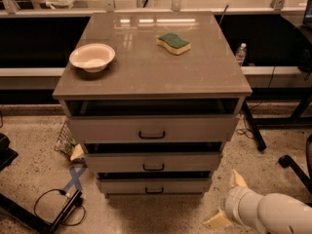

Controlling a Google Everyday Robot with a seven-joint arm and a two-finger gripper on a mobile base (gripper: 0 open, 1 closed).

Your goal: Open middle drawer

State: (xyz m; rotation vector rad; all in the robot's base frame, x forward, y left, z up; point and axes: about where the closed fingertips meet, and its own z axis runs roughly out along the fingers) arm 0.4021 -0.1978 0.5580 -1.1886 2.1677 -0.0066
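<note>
Gripper (222, 199) low beside the cabinet, fingers spread apart, holding nothing.
The middle drawer (122, 162) sits up and left of it, untouched: a flat, low grey front with a small black handle (153, 167) at centre and a dark gap above.

One camera, set high in front of the drawers and looking down.
The single view faces the cabinet (146, 77) front-on from above, close enough that its top and three drawer fronts fill the centre. The middle drawer (122, 163) sits low in the centre, and the gripper (225, 200), fingers spread, enters at the lower right corner.
</note>
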